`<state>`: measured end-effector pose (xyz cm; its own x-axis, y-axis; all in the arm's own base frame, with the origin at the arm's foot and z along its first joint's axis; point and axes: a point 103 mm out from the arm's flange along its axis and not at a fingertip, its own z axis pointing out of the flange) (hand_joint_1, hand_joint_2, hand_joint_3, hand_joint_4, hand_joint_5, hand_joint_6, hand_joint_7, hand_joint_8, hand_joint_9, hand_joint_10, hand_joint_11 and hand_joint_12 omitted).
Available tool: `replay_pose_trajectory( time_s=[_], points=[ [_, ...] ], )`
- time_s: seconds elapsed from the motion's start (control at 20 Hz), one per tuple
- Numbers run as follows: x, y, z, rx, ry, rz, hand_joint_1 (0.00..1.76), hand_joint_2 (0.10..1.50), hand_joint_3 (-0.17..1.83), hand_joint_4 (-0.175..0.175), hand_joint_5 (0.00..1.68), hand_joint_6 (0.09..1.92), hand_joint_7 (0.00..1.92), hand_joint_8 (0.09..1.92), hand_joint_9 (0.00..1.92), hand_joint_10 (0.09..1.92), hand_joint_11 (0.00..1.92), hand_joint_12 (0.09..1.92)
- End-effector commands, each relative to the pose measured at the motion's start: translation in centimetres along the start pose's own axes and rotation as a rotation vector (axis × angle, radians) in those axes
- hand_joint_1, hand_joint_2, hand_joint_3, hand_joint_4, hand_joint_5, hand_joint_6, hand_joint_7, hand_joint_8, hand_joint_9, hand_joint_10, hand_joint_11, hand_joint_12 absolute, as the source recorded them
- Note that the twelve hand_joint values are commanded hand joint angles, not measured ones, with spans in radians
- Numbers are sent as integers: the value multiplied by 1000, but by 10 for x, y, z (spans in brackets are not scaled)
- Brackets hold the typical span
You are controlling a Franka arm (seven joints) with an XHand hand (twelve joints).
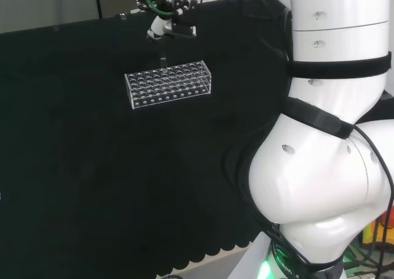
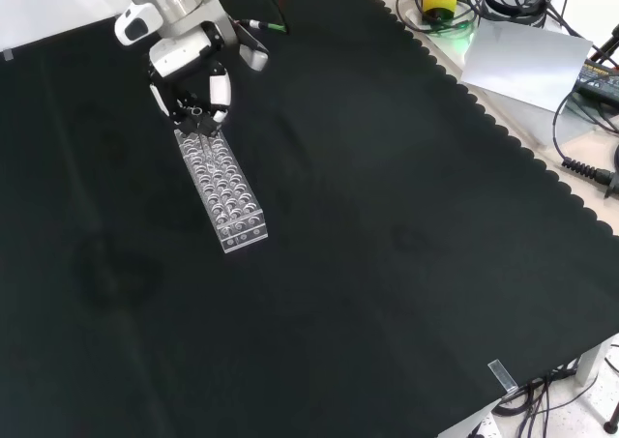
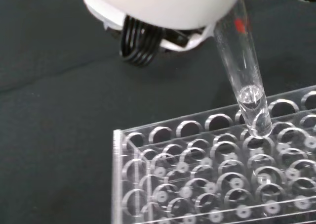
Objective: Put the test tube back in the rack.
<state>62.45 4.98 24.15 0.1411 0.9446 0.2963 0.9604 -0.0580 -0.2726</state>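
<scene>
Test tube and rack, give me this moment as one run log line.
hand: shut on tube | tube: tilted, tip at a hole near rack edge, not seated | rack: on cloth, holes look empty | step: lowering in

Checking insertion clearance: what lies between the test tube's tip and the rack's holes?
Nothing: in the wrist view the test tube tip sits right at the rack top.

Head view over the arm, front view opposite, wrist view close; shared clear rack (image 1: 169,85).

glossy white arm links (image 1: 320,186) with black bands, apparently fabric.
</scene>
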Motion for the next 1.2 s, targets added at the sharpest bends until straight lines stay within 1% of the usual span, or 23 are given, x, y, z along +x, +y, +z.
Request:
replay_pose_trajectory(
  time_s=[0.05, 0.1, 0.15, 0.3, 0.4, 0.6, 0.85, 1.05, 1.2],
  points=[
    [6, -7, -23, -27, 24, -13, 1237, 572, 697, -175, 1494, 259, 1873, 282, 1804, 191, 1310, 923],
    [-4, -7, -26, -23, 22, -14, 1237, 572, 697, -175, 1494, 259, 1873, 282, 1804, 191, 1310, 923],
    [-7, -7, -27, -22, 24, -15, 1237, 572, 697, -175, 1494, 259, 1873, 282, 1804, 191, 1310, 923],
    [-3, -8, -25, -14, -14, -18, 1237, 572, 697, -175, 1494, 259, 1873, 282, 1804, 191, 1310, 923],
    [-10, -8, -27, -11, 12, -24, 1237, 572, 697, -175, 1494, 259, 1873, 282, 1804, 190, 1310, 923],
    [-12, -9, -27, -12, 25, -18, 1237, 572, 697, -175, 1495, 258, 1873, 282, 1804, 190, 1310, 923],
    [-12, -10, -25, -11, 8, -8, 1237, 572, 697, -175, 1495, 257, 1873, 281, 1804, 189, 1309, 923],
    [-15, -11, -25, -4, 34, -4, 1237, 571, 698, -175, 1495, 257, 1873, 281, 1804, 189, 1309, 923],
    [-15, -12, -24, -3, 37, -7, 1237, 571, 698, -175, 1495, 257, 1873, 281, 1804, 189, 1309, 924]
  ],
)
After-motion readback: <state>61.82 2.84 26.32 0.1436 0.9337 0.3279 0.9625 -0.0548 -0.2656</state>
